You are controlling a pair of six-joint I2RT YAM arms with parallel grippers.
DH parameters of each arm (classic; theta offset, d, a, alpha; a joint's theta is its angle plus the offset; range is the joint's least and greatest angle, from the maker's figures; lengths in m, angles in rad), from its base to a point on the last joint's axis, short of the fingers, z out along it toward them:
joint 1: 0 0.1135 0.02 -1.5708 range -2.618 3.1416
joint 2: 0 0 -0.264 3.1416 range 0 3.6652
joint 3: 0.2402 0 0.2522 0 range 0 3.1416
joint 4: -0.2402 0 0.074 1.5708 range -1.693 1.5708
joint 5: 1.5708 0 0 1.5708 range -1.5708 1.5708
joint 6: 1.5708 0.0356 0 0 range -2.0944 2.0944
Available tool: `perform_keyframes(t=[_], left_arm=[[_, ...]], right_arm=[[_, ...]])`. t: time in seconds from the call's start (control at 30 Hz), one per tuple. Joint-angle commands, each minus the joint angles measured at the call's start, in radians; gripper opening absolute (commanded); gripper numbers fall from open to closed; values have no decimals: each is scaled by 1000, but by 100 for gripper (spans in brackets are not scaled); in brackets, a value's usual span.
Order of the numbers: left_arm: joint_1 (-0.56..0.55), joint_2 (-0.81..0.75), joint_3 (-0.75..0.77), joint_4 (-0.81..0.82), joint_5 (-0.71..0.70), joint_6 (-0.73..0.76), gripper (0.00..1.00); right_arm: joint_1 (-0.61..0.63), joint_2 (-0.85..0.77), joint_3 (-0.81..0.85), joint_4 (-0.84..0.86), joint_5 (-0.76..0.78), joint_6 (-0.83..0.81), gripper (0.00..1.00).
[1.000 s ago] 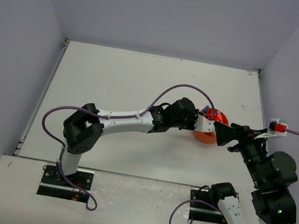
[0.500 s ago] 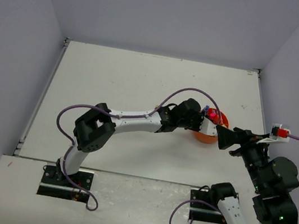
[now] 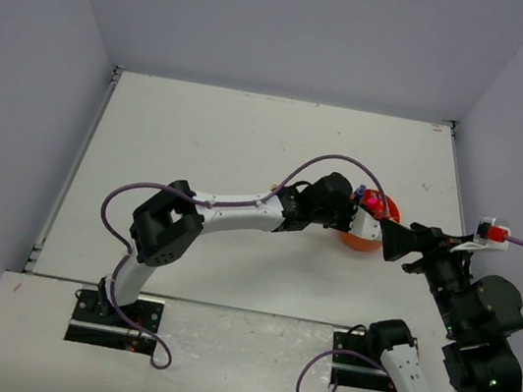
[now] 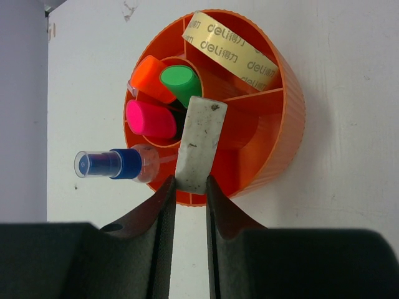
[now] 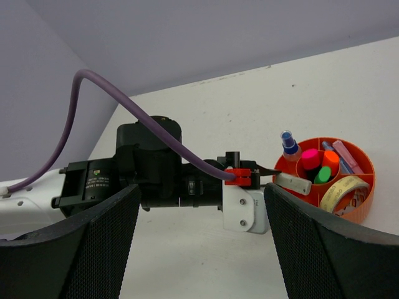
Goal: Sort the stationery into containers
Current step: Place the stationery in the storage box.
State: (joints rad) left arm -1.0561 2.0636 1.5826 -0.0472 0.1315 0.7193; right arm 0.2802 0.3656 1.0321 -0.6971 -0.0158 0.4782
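- The white table is spanned by the white-and-black left arm, stretched out towards the far right of the surface.
- The right gripper is held just beside the pot, its two black mesh-faced fingers spread wide apart with nothing between them. It is best kept out of the way.
- The low round orange plastic pot with inner dividers is seen on the table directly beneath the left gripper.
- A yellow printed tape roll is lodged in a far outer compartment.
- A flat off-white strip smudged with grey is pinched at its near end between the left gripper's closed fingers. Its free end is held over the near outer compartment and reaches the wall of the centre cup. Contact with that wall cannot be judged.
- The step in hand is judged to be dropping this strip. The free end should be aimed into one compartment, clear of the dividers, and lowered before the fingers are parted, so that it is not left bridging the rim.
- Orange, green and pink capped highlighters are stood in the centre cup.
- A small blue-topped spray bottle is propped in the left compartment.
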Motion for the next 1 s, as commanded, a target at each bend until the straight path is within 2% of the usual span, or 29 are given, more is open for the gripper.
perform_keyframes(t=[0.0, 0.17, 0.33, 0.43, 0.53, 0.6, 0.63, 0.67, 0.83, 0.9, 0.97], left_arm=[[-2, -5, 16, 29, 19, 11, 28], [-2, -3, 11, 29, 13, 9, 39], [-2, -8, 3, 34, -17, 2, 42], [-2, -44, -14, 111, -65, -44, 45], [5, -99, -33, 200, -216, -142, 59], [14, -133, -39, 245, -359, -256, 70], [26, -151, -42, 246, -396, -334, 91], [37, -164, -46, 250, -463, -397, 99], [122, -195, -42, 116, -682, -774, 100], [169, -182, -15, -1, -674, -909, 100], [248, -145, 35, -145, -603, -1020, 100]], right_arm=[[-1, 10, 18, -8, 13, -7, 83], [-3, 12, 20, -8, 13, -7, 83], [-3, 15, 17, -8, 13, -9, 83], [-3, 22, 16, -4, 13, -9, 83], [-2, 24, 16, -4, 13, -10, 83], [-3, 22, 16, -4, 13, -10, 83], [-3, 21, 16, -4, 13, -10, 83], [-3, 19, 15, -4, 23, -11, 83], [-3, 16, 5, 10, 37, -6, 84], [-3, 20, 5, 10, 30, -3, 84], [-3, 21, 4, 12, 23, 0, 84]])
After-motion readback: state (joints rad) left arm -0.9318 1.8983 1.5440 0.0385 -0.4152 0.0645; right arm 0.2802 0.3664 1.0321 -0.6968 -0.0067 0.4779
